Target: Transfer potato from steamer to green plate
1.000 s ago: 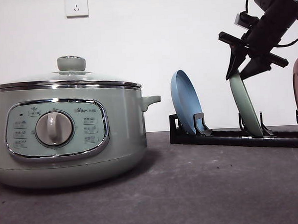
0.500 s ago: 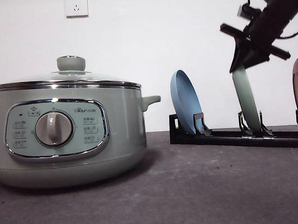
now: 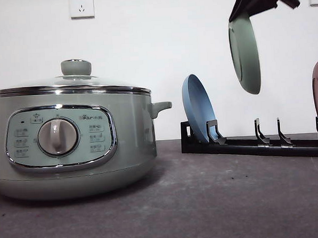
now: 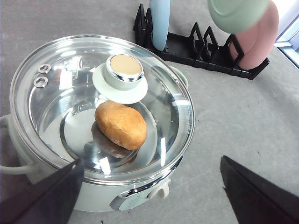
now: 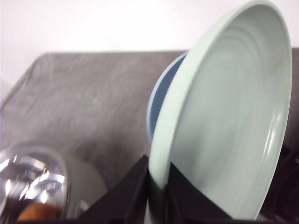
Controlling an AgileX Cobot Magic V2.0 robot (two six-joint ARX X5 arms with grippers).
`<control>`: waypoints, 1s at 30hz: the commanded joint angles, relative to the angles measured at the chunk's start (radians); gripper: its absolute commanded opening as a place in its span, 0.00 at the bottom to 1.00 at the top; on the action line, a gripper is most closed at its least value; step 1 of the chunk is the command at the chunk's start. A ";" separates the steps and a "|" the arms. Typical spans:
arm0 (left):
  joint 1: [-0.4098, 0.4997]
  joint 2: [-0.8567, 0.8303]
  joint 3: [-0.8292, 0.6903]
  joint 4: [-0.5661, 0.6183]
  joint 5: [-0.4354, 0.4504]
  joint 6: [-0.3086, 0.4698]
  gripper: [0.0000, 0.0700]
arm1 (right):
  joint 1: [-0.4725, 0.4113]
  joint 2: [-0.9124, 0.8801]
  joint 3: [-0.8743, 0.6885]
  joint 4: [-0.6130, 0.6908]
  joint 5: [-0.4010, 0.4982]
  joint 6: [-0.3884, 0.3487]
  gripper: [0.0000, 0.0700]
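While the right gripper [image 5: 156, 186] pinches it, the green plate [image 3: 245, 55] hangs (matte, round).

A plain white wall [image 3: 160, 49] stands at the far side, with a socket [image 3: 81, 6] high on the left. The worktop [image 3: 206, 202] is dark grey and evenly lit.

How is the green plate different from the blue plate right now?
The green plate hangs in the air, pinched at its rim by the right gripper; the blue plate stands in the black rack. The green plate is pale mint; the blue plate is sky blue. The green plate is high up near the top of the front view; the blue plate sits low by the table. Both are round, shallow and on edge.
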 commanded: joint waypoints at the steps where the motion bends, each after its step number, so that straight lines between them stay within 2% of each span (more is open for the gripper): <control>1: -0.003 0.005 0.018 0.013 0.005 0.012 0.85 | 0.030 -0.019 0.025 -0.034 0.019 -0.080 0.00; 5: -0.003 0.006 0.018 0.014 0.005 0.013 0.85 | 0.112 -0.067 0.025 -0.172 0.085 -0.171 0.00; 10: -0.003 0.005 0.018 0.014 0.005 0.013 0.85 | 0.262 -0.093 0.025 -0.393 0.277 -0.283 0.00; 12: -0.003 0.005 0.018 0.014 0.005 0.013 0.85 | 0.329 -0.094 0.023 -0.487 0.362 -0.312 0.00; 15: -0.003 0.005 0.018 0.014 0.005 0.013 0.85 | 0.429 -0.094 0.012 -0.568 0.439 -0.322 0.00; 20: -0.003 0.005 0.018 0.014 0.005 0.013 0.85 | 0.591 -0.094 -0.044 -0.627 0.568 -0.306 0.00; 24: -0.003 0.005 0.018 0.014 0.005 0.012 0.85 | 0.681 -0.094 -0.145 -0.611 0.643 -0.279 0.00; 30: -0.003 0.005 0.018 0.013 0.005 0.012 0.85 | 0.779 -0.094 -0.325 -0.511 0.674 -0.243 0.00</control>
